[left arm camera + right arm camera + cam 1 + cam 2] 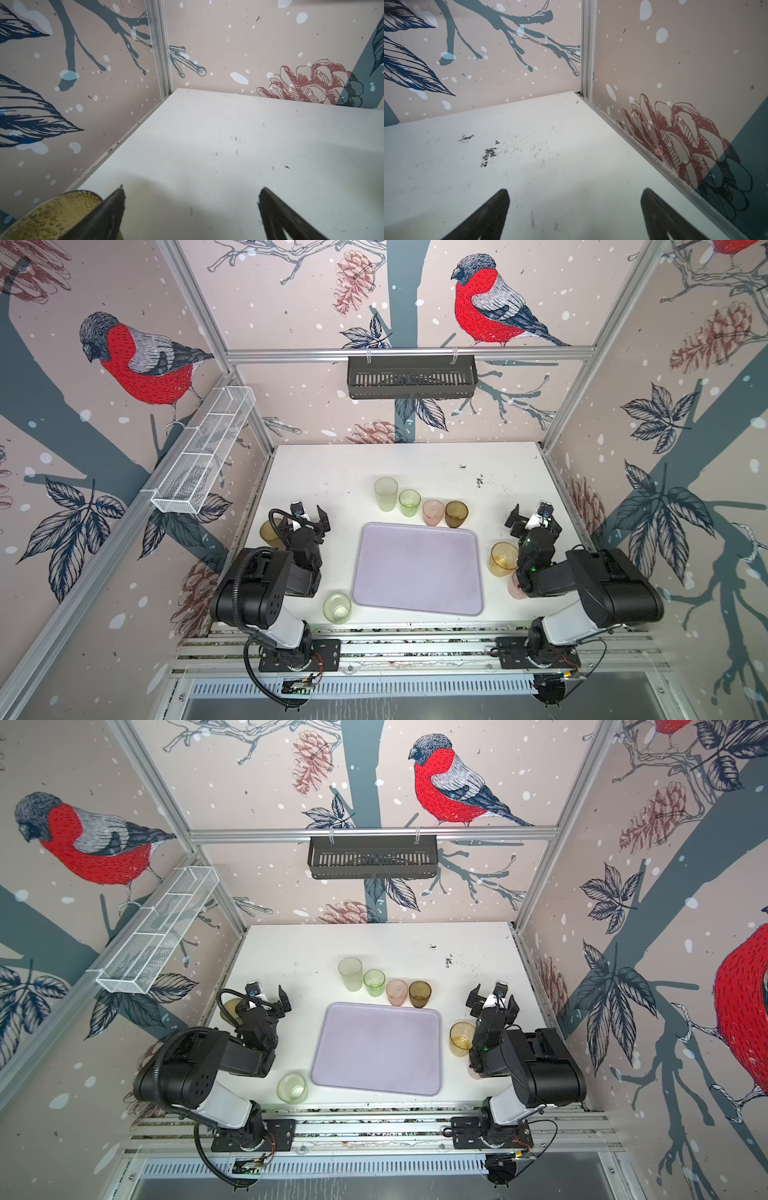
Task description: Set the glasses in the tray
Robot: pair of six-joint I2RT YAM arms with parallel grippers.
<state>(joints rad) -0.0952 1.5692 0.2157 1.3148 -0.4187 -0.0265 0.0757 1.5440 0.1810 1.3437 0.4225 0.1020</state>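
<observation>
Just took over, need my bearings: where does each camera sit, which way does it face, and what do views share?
Top views: high over the near edge, looking down toward the back wall; tray, glasses around it, left arm, right arm, left gripper and right gripper open.
Left wrist: behind the left gripper, facing the table's back-left corner; both fingertips, amber glass beside one.
Right wrist: behind the right gripper, facing the back-right corner; both fingertips.
Shared: the amber glass by the left gripper, in left wrist and both top views.
</observation>
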